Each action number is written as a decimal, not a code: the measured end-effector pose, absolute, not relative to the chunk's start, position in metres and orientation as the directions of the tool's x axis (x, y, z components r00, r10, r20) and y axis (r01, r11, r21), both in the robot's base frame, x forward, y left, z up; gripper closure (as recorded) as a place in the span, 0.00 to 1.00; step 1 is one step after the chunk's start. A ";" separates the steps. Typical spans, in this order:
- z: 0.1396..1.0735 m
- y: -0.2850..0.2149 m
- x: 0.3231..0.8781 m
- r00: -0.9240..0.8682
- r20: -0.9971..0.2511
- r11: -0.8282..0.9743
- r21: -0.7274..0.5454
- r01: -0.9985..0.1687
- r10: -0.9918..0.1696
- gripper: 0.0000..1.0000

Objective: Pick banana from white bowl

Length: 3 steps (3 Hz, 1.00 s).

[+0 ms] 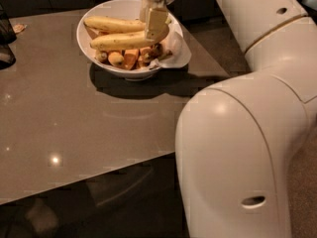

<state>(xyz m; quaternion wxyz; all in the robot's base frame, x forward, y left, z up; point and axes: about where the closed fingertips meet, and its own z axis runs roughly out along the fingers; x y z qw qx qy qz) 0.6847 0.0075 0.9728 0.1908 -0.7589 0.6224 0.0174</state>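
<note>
The white bowl (94, 51) stands at the far side of the grey table (74, 123). The speckled yellow banana (121, 41) lies across the front of the bowl, over small orange fruit pieces (126, 58). A slimmer, paler banana (114, 24) lies behind it. My gripper (155, 26) hangs down from the top of the view and sits at the right end of the speckled banana, overlapping it. The banana still lies in the bowl.
A crumpled white paper sheet (177, 46) sticks out from the bowl's right side. A dark object (6, 38) stands at the table's left edge. My large white arm (237, 148) fills the right of the view, over the table's near right corner.
</note>
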 end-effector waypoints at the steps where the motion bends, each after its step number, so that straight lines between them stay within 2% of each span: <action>1: 0.958 0.010 0.684 0.213 -0.274 -0.151 -0.230 -0.961 -0.938 0.41; 2: 0.943 0.013 0.681 0.206 -0.281 -0.156 -0.190 -0.969 -0.937 0.39; 3: 0.932 0.012 0.676 0.197 -0.275 -0.157 -0.160 -0.975 -0.941 0.57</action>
